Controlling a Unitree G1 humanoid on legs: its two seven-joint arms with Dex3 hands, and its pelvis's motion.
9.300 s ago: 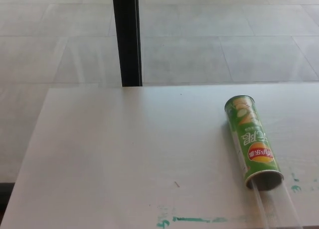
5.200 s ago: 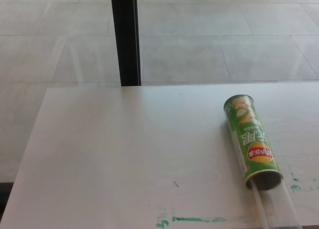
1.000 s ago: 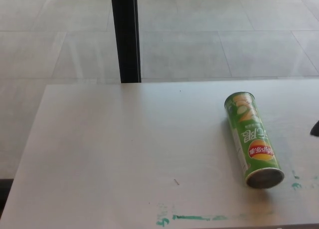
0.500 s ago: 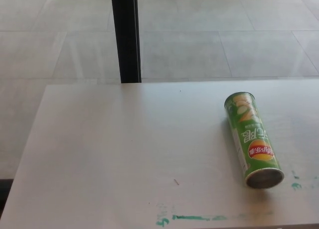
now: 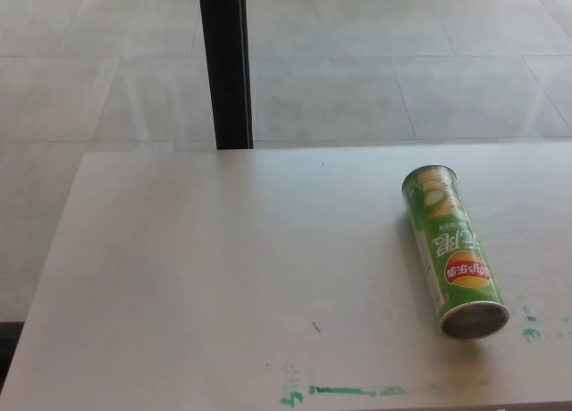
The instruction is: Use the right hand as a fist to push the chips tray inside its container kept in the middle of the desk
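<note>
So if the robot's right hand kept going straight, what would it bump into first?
Cannot say: neither hand shows in the head view, so its direction is unknown. Only the green chips can lies on the white desk.

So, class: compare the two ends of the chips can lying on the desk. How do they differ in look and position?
The near end faces the camera as a grey round disc with a pale rim; the far end shows only its rim edge-on, above green printing. The near end lies close to the desk's front edge beside green marks; the far end points toward the floor side. Both belong to one can lying flat.
</note>
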